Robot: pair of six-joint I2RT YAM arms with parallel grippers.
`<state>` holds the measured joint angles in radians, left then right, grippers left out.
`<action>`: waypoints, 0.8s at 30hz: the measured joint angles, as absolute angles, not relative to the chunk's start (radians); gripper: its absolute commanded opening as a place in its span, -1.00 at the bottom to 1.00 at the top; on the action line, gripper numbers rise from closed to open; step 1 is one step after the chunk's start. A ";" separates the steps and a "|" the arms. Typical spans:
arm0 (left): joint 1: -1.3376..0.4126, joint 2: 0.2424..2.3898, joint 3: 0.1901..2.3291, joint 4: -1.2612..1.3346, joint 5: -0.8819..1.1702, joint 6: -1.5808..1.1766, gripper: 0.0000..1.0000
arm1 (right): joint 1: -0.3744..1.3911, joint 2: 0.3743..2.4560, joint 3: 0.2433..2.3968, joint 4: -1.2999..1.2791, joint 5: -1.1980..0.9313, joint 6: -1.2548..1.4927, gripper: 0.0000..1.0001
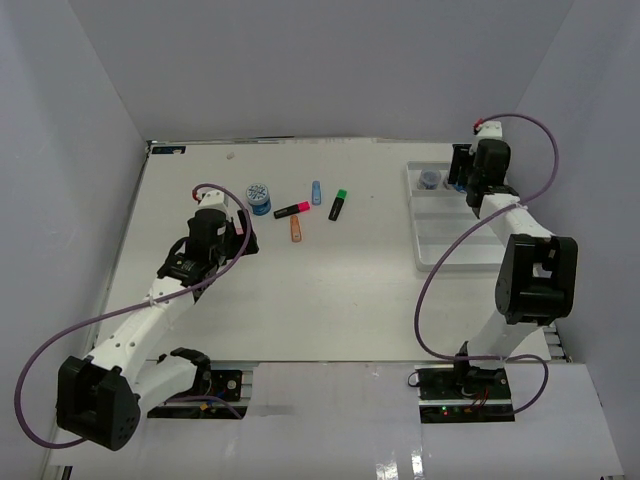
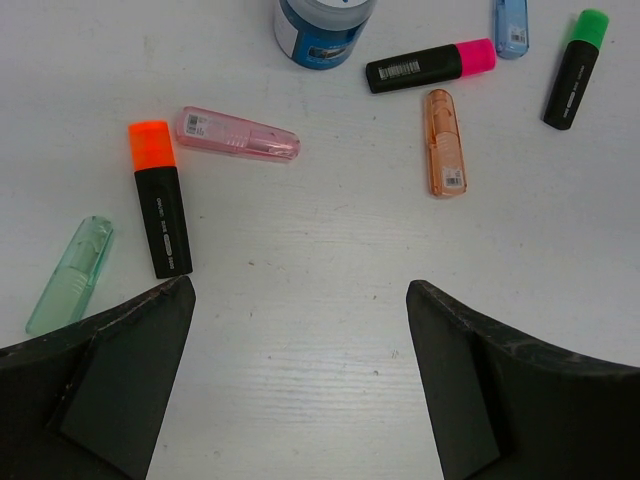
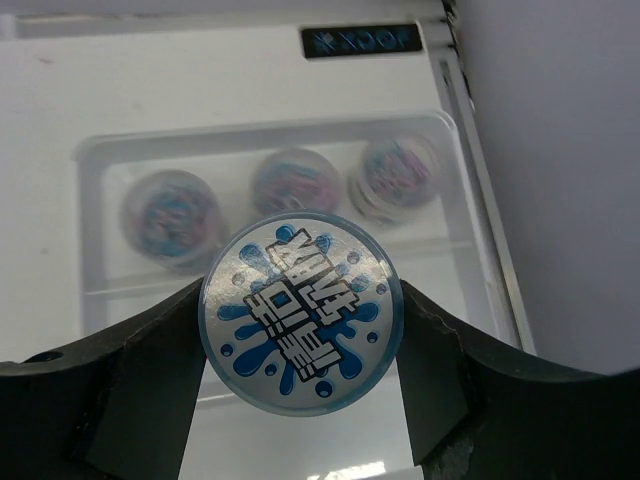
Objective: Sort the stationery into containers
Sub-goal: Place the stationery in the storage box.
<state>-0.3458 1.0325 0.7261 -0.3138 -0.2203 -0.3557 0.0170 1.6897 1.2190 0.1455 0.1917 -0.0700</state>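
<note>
The right wrist view shows the right gripper [image 3: 302, 330] clamped on a blue-splash jar [image 3: 300, 310] over the white tray [image 3: 90, 160] — three blurred jars [image 3: 295, 185] lie beyond its fingers. The left gripper [image 2: 300, 340], jaws apart, hovers with an orange-capped highlighter [image 2: 160, 195] ahead-left; the blue-labelled jar [image 2: 322, 25] farther ahead is cut off.

A white table [image 1: 320, 300] lay under soft, even light. A plain, pale lavender-grey back wall [image 1: 330, 60] rose beyond its far edge, with a matching left wall [image 1: 60, 150] and right wall [image 1: 600, 110] along its sides. A small dark label [image 1: 168, 149] sat at its far left corner.
</note>
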 measured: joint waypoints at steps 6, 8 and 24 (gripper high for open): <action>-0.346 1.024 0.726 -0.314 -0.219 -0.356 0.96 | -0.119 1.738 1.162 0.145 0.209 -0.011 -0.29; -0.346 1.024 0.726 -0.314 -0.219 -0.356 0.96 | -0.125 1.756 1.162 0.159 0.218 -0.004 -0.29; -0.346 1.044 0.726 -0.314 -0.216 -0.356 0.96 | -0.176 1.866 1.162 0.242 0.221 0.005 -0.29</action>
